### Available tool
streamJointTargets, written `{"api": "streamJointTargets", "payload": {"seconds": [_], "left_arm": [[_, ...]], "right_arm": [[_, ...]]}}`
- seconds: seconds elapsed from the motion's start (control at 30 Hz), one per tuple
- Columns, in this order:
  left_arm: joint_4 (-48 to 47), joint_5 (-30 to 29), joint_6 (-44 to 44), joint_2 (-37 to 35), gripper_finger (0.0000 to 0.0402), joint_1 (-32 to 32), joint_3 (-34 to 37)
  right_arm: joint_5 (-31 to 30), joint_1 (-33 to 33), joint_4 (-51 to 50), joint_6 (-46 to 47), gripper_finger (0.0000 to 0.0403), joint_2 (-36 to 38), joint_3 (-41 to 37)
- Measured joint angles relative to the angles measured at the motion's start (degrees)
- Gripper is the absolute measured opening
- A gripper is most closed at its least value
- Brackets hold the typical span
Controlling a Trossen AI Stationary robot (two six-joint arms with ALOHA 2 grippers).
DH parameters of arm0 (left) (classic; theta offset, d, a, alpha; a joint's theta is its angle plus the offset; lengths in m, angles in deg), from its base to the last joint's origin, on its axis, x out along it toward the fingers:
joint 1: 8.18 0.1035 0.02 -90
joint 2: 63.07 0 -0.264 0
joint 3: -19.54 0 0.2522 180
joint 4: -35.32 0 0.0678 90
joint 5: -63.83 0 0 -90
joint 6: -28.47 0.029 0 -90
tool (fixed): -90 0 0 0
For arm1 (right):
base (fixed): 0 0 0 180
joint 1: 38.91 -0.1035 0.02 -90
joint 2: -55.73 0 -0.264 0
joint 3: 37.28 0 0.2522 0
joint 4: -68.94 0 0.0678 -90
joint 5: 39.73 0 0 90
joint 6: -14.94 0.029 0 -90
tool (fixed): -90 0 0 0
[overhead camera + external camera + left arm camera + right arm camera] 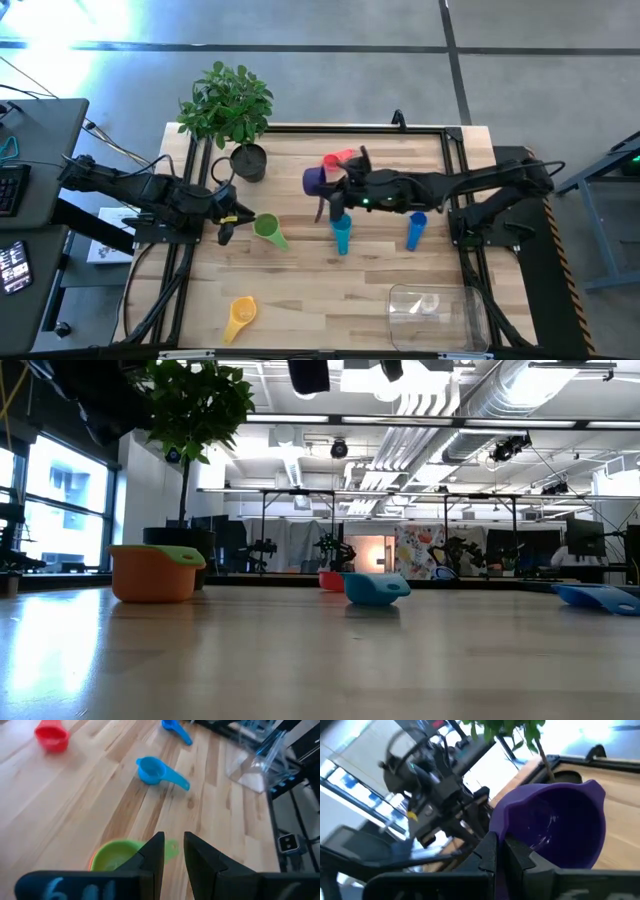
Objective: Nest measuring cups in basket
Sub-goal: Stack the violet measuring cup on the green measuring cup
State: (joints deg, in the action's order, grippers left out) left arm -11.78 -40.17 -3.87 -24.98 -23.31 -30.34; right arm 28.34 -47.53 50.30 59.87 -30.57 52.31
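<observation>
My right gripper (335, 192) is over the table's middle, shut on the purple cup (555, 827), which is in the air. My left gripper (174, 851) is over the left side, right above the green cup (116, 856), its fingers a narrow gap apart. The green cup (268, 229) sits nested in an orange cup (150, 575). The pink cup (340, 158), teal cup (342, 235), blue cup (416, 231) and yellow cup (240, 314) lie apart on the wood. The clear basket (437, 310) stands at the near right corner. My right gripper pinches the purple cup between its two fingers at the edge of the bowl (501, 827), where a purple strip runs back between them. The cup is lifted clear of the table and tipped on its side, its mouth turned toward the wrist camera.
A dark pot with a leafy plant (247, 160) stands at the far left of the table, near the purple cup. Free wood lies between the teal cup and the basket. Black frame rails (460, 170) run along the table's edges.
</observation>
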Motion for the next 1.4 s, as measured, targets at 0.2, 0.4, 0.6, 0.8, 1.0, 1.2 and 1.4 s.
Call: {"api": "streamJointTargets", "payload": {"seconds": [0.2, 0.4, 0.6, 0.8, 1.0, 1.2, 1.4], "left_arm": [[-5.3, 1.8, -4.0, 0.0, 0.0062, 0.0, 0.0], [-7.9, 5.0, -7.4, 0.0, 0.0062, 0.0, 0.0], [-11.9, 8.7, -13.1, 0.0, 0.0062, 0.0, 0.0], [-15.9, 14.0, -18.5, 0.0, 0.0062, 0.0, 0.0], [-20.9, 18.7, -24.7, 0.0, 0.0062, 0.0, 0.0], [-23.2, 22.0, -27.6, 0.0, 0.0062, 0.0, 0.0], [-23.0, 22.3, -27.6, 0.0, 0.0062, 0.0, 0.0]], "right_arm": [[2.8, 0.8, -10.1, -0.5, 0.0000, -7.5, 10.1], [7.0, 2.4, -16.1, -2.9, 0.0000, -16.7, 21.0], [11.9, 3.6, -21.6, -6.5, 0.0000, -26.9, 33.5], [14.8, 4.3, -26.1, -8.0, 0.0000, -35.0, 43.7], [16.4, 4.6, -27.0, -10.1, 0.0000, -39.7, 48.4], [17.0, 4.7, -27.3, -13.3, 0.0000, -42.6, 48.7], [17.9, 4.7, -26.6, -17.5, 0.0000, -44.3, 48.7]]}}
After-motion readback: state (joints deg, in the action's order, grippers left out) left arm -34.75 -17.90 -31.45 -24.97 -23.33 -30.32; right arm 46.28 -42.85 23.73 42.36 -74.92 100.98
